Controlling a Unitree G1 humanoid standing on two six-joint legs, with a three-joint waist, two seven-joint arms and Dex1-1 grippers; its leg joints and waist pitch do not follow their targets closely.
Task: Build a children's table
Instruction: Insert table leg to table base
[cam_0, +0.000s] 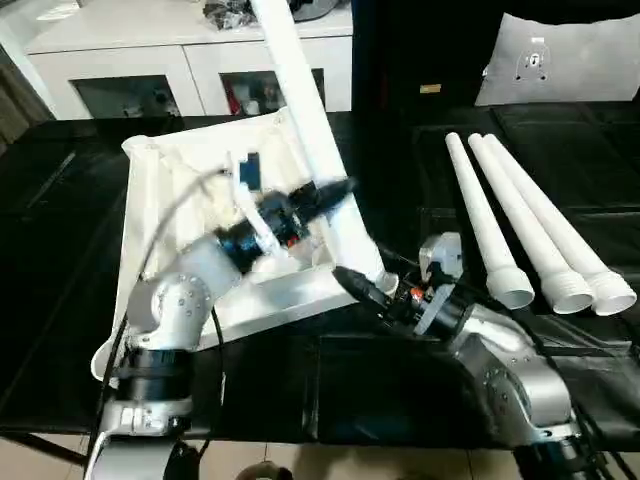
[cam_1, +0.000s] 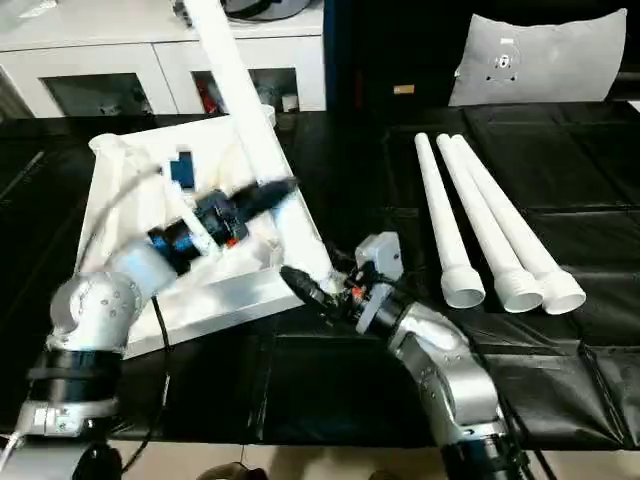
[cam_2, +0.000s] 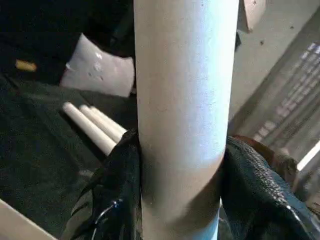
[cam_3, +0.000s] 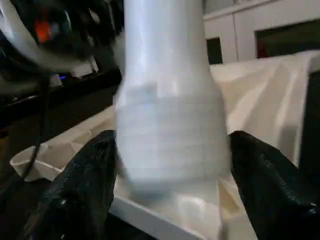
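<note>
**Leg still out of the corner socket: watch it tip or cross-thread.**

Your left claw (cam_0: 335, 190) is closed round the shaft of the white leg (cam_0: 300, 90), pads pressed to both sides in the left wrist view, with the leg leaning up and away from the upturned table top (cam_0: 175, 175) toward the white cabinet (cam_0: 150, 50). Your right claw (cam_3: 170, 160) stands with its fingers (cam_3: 80, 190) spread either side of the leg's ribbed threaded foot at the top's near corner; whether they press on it you cannot tell from here. The leg is tilted, so screwing it in like this may jam the thread or lever the top's near edge off the worktop (cam_0: 400, 380). If the left grip slackens, the leg could topple. Three spare legs (cam_0: 520, 240) lie well apart from the top, on the side away from your left arm.
</note>
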